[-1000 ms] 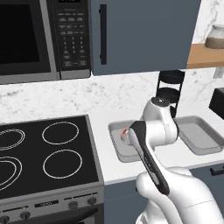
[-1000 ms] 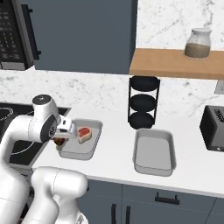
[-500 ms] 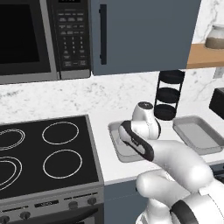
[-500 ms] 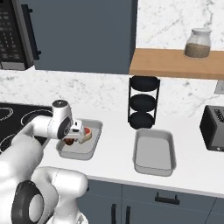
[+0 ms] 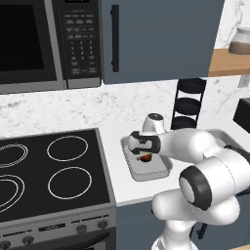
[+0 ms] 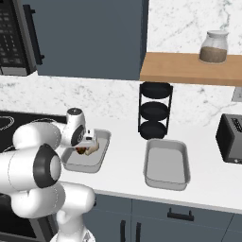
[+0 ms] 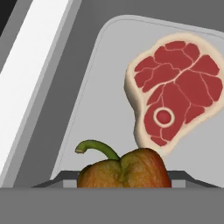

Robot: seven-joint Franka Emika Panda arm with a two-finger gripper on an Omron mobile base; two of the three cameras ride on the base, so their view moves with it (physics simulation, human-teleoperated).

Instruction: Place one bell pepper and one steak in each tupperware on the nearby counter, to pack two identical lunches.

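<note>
Counter [image 6: 123,165]: white worktop, stove [image 5: 49,171] flush at its left end. On it, left to right: grey tupperware [image 6: 71,163] near the stove, black three-tier rack [image 6: 155,111] at the back against the marble wall, second grey tupperware [image 6: 166,163] in front of the rack, black toaster [image 6: 230,138] at far right. Two tubs well apart, both flat on the top.

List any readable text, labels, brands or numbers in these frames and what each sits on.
No text here can be read.
Microwave keypad: rows of small light marks on the buttons, too blurred to read.
Stove front panel: a faint mark by the knobs, too small to read.
Toaster, jar, steak, bell pepper, tupperware: no labels visible.
</note>
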